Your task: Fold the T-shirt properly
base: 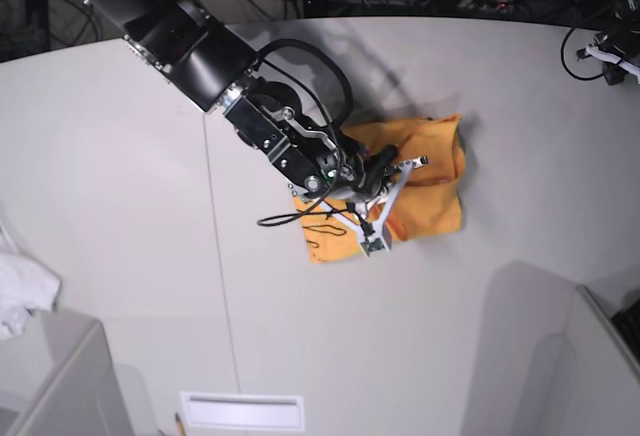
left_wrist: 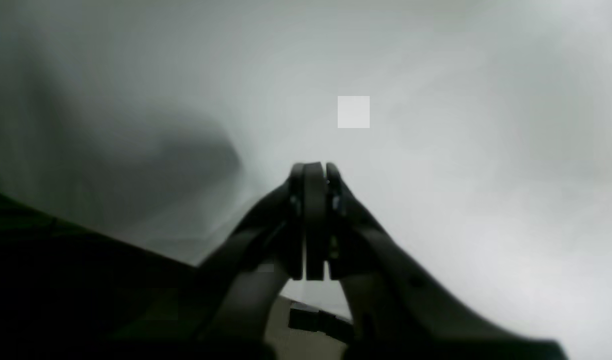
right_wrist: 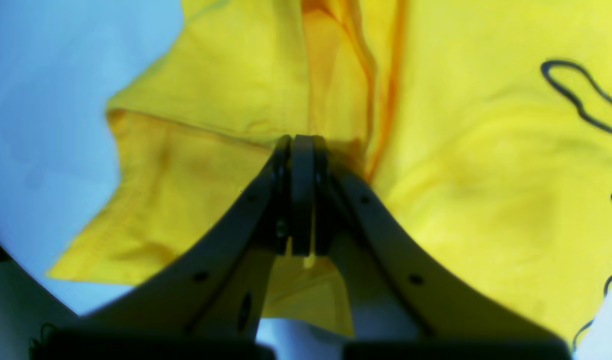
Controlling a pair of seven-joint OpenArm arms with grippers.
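The orange-yellow T-shirt lies bunched and partly folded on the pale table, right of centre. Its black script lettering shows in the right wrist view. My right gripper is over the shirt's near-left part. In the right wrist view its jaws are shut, with the tips at a fold where creases in the fabric meet, apparently pinching it. My left gripper is shut and empty over bare pale surface, and shows at the top right edge of the base view.
A small white cloth lies at the left edge beside a grey box. A grey panel stands at the bottom right. Cables lie at the back right. A white strip sits at the front edge.
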